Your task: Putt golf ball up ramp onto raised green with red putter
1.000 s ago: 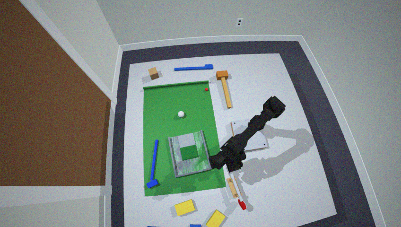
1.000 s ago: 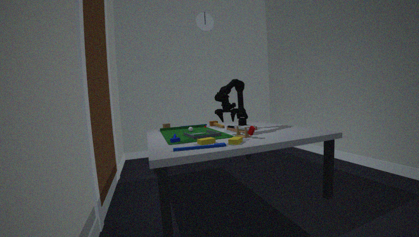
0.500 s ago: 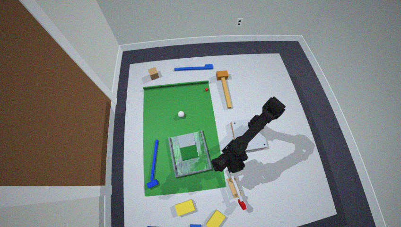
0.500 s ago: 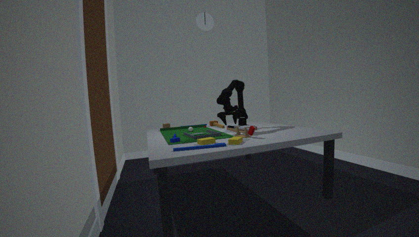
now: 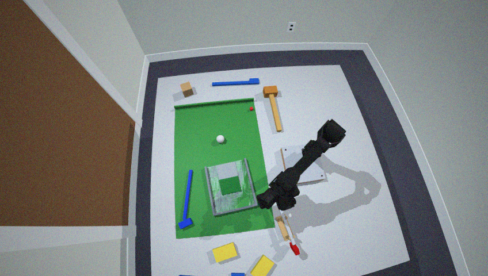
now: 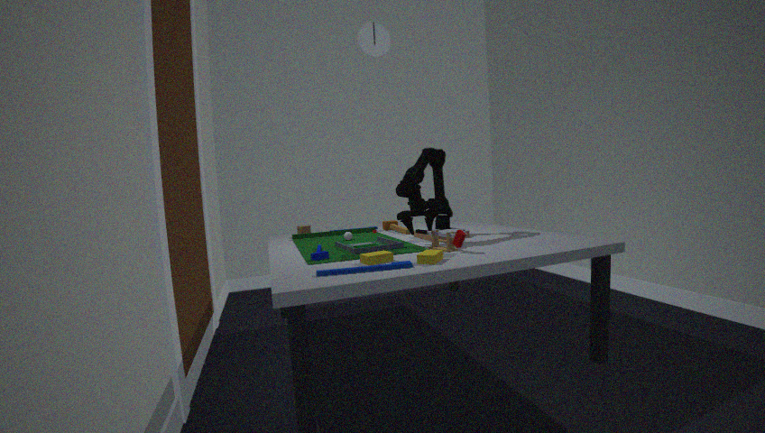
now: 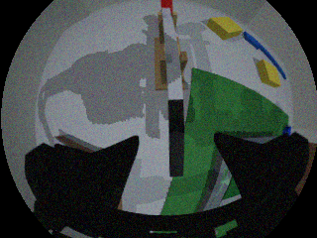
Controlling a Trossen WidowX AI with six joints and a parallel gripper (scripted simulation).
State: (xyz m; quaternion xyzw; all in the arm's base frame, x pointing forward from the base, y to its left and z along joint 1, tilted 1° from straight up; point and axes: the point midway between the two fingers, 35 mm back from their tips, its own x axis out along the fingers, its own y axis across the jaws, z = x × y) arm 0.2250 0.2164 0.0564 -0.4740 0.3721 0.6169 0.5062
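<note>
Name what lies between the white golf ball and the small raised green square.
In the top view, a strip of flat green mat, then the grey ramp sloping up to it.

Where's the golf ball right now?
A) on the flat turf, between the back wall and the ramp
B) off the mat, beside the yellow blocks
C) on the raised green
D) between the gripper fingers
A: the golf ball sits on the green mat, apart from the ramp; the gripper is open and empty.
</note>
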